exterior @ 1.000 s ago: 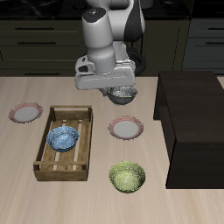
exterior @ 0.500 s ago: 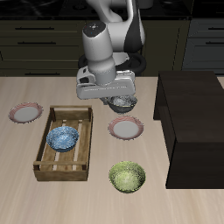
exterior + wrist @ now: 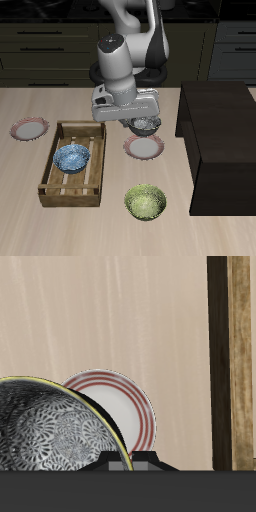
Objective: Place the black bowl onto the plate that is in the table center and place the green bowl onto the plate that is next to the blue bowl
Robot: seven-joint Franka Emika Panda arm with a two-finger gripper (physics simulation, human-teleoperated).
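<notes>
My gripper (image 3: pixel 141 119) is shut on the black bowl (image 3: pixel 146 126), which hangs just above the back edge of the centre plate (image 3: pixel 145 148). In the wrist view the black bowl (image 3: pixel 45 436) shows its dark mottled inside, close against the gripper, with the red-rimmed plate (image 3: pixel 125 406) below and beside it. The green bowl (image 3: pixel 146 202) rests on the table (image 3: pixel 210 235) near the front edge. The blue bowl (image 3: pixel 73 157) lies inside a wooden crate (image 3: pixel 56 186). A second red-rimmed plate (image 3: pixel 30 129) lies beside the crate, farther back.
A tall dark-brown block (image 3: pixel 222 140) stands close beside the centre plate. The crate's wooden wall (image 3: pixel 240 356) shows in the wrist view. Dark cabinets line the back.
The gripper has carried the black bowl forward and down, from behind the centre plate to just over its back edge. The other bowls and plates have not moved.
</notes>
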